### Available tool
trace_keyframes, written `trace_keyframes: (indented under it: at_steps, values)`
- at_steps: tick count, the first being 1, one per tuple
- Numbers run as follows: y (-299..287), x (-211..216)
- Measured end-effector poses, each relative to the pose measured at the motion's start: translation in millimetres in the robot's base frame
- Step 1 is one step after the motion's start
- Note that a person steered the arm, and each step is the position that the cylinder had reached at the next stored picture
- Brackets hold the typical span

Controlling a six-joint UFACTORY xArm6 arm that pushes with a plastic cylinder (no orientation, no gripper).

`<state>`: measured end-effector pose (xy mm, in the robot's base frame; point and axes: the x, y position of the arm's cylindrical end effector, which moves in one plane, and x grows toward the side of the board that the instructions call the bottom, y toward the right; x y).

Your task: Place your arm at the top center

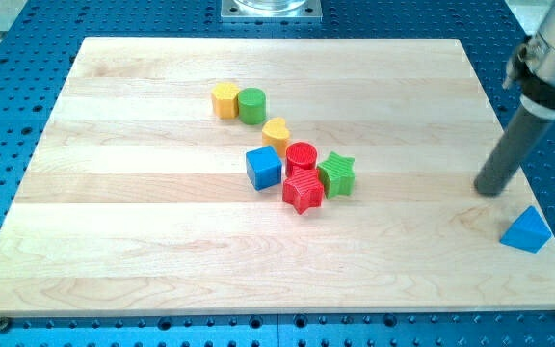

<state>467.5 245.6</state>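
Observation:
My tip (490,190) rests on the wooden board (143,251) near its right edge, at mid-height of the view. The dark rod rises from it toward the view's top right corner. A blue triangular block (528,231) lies just below and right of the tip, apart from it. The other blocks sit well to the tip's left, around the board's centre.
A yellow block (224,99) and a green cylinder (251,105) stand side by side above centre. Below them lie a yellow heart (276,132), a red cylinder (301,156), a blue cube (263,168), a red star (303,191) and a green star (336,173). A metal mount (271,9) sits at the view's top centre.

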Motion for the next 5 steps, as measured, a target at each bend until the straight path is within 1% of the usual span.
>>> trace_keyframes:
  at_steps: [1,2,3,4,5]
  values:
    - [-66,-46]
    - [-115,-97]
    - [-125,-97]
    - [-155,-103]
    - [-197,-157]
